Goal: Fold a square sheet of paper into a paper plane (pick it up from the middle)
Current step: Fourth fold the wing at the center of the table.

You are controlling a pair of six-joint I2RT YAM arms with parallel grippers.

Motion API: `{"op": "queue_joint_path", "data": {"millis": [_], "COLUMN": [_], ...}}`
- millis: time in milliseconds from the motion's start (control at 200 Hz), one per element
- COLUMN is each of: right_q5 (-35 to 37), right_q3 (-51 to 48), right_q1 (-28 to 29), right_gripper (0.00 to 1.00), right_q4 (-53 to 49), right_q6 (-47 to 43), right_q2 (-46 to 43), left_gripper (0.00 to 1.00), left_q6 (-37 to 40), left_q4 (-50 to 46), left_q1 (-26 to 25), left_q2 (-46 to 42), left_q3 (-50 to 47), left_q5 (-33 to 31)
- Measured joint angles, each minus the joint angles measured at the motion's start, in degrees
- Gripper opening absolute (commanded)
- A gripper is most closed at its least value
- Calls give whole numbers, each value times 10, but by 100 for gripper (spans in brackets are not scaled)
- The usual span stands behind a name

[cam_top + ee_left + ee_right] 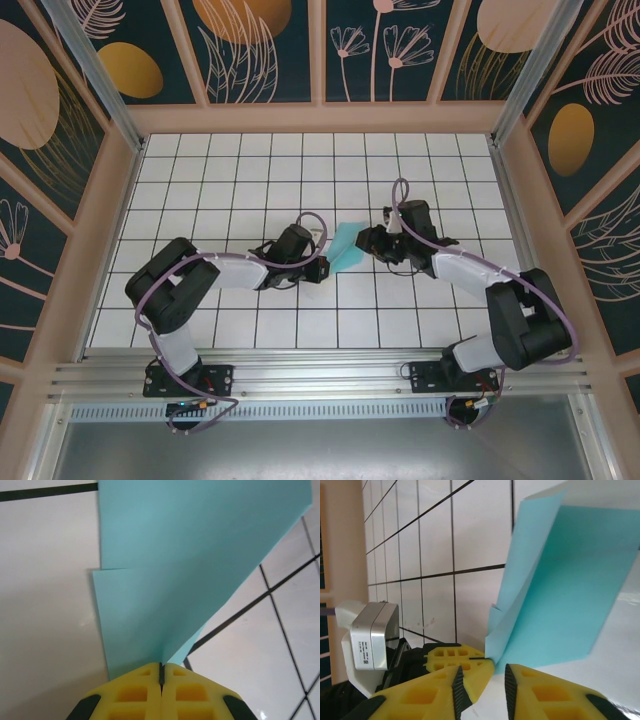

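Pinching folded sheet (190,570) w/ L gripper (161,672); R gripper (482,679) jaws apart.

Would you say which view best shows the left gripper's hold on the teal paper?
Left wrist view: the left gripper is shut on the teal paper, close up. Top external shows it small; right wrist, partly hidden.

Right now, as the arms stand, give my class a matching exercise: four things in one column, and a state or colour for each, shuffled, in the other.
1. left gripper
2. right gripper
3. sheet of paper
4. table

A. white tiles, dark lines
B. light teal, folded
C. jaws apart, holding nothing
D. shut on the sheet

Pairs: 1-D, 2-C, 3-B, 4-A
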Motion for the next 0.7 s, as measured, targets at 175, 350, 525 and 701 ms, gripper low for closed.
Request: {"op": "queue_joint_path", "data": {"millis": [175,350,525,701], "right_q5": [-3,-13,-31,-42], "right_q3": [0,6,23,40], "right_q1": [21,26,31,32], "right_gripper": [22,20,19,18], "right_q4": [15,35,58,69], "right_q6": [0,1,2,3], "right_q2": [41,72,103,131], "left_gripper": [5,5,5,5], "left_q6": [-28,-47,-61,-71], "left_q4": [23,30,47,56], "left_q1": [9,15,22,27], "left_q2": [0,0,0,2], "left_q3": [0,0,-1,-3], "left_q5": [52,80,97,108]}}
